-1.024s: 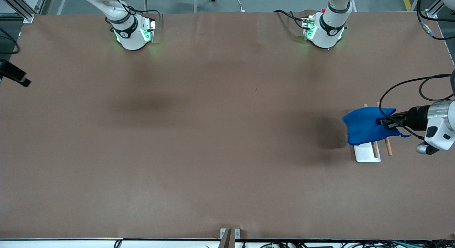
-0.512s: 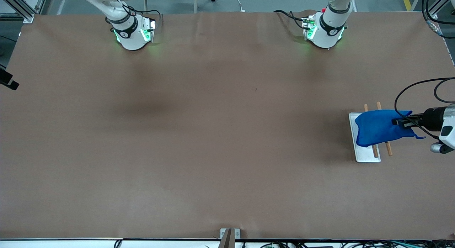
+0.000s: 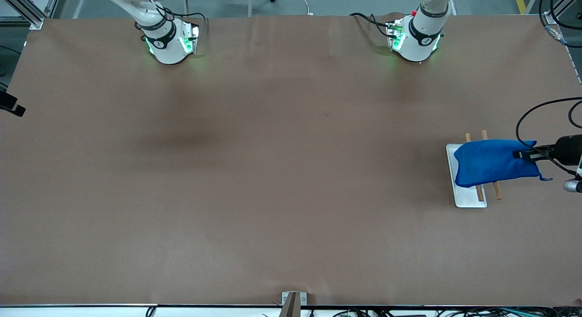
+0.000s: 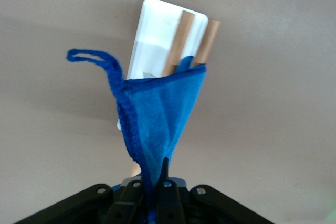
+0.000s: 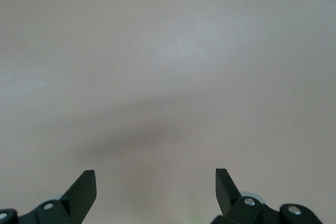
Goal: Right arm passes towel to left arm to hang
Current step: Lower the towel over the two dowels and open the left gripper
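The bright blue towel [image 3: 491, 163] is stretched across a small rack with a white base [image 3: 468, 199] and two wooden rods [image 3: 497, 189], at the left arm's end of the table. My left gripper [image 3: 519, 154] is shut on one end of the towel, beside the rack. In the left wrist view the towel [image 4: 163, 108] runs from my left gripper [image 4: 156, 174] to the rods [image 4: 181, 40], and its corner loop [image 4: 92, 59] sticks out to the side. My right gripper [image 5: 155, 179] is open and empty over bare table.
The brown table [image 3: 282, 171] carries only the rack. Both arm bases stand along the edge farthest from the front camera. A black part [image 3: 11, 105] shows at the table's edge at the right arm's end. A small bracket [image 3: 291, 299] sits at the edge nearest the camera.
My left gripper has drawn the towel toward the left arm's end of the table, so it now spreads over the rods. The black part at the right arm's end has slid outward.
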`<action>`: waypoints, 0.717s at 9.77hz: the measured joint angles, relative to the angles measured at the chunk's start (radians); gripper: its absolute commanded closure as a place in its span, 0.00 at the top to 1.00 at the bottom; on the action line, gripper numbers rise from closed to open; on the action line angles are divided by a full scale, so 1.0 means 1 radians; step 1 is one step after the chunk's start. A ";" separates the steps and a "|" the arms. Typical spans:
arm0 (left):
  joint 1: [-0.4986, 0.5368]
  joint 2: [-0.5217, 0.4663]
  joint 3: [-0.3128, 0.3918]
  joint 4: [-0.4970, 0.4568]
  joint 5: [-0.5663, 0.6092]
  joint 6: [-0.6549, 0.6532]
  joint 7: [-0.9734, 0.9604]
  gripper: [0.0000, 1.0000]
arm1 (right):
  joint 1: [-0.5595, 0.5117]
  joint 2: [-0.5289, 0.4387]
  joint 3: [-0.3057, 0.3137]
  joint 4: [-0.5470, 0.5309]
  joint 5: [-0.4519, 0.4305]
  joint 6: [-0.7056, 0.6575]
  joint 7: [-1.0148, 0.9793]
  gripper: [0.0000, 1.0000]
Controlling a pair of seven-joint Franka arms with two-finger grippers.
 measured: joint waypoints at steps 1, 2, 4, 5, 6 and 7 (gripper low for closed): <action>0.018 0.017 0.000 0.000 0.000 0.015 0.032 0.00 | 0.000 0.000 0.000 0.000 0.001 0.000 0.000 1.00; 0.033 0.035 0.000 -0.001 0.000 0.038 0.068 0.00 | 0.000 0.000 0.001 0.000 0.001 0.000 0.000 1.00; 0.063 0.071 0.000 -0.001 0.000 0.086 0.141 0.00 | 0.000 0.000 0.002 0.000 0.001 0.000 0.000 1.00; 0.080 0.087 0.000 -0.001 0.000 0.105 0.178 0.00 | 0.000 -0.001 0.002 0.000 0.001 0.000 0.000 1.00; 0.097 0.101 0.000 -0.001 0.000 0.122 0.214 0.00 | 0.001 -0.001 0.002 0.000 0.002 0.000 0.002 1.00; 0.112 0.116 0.000 -0.001 0.000 0.138 0.242 0.03 | 0.000 -0.001 0.002 0.000 0.002 0.000 0.007 1.00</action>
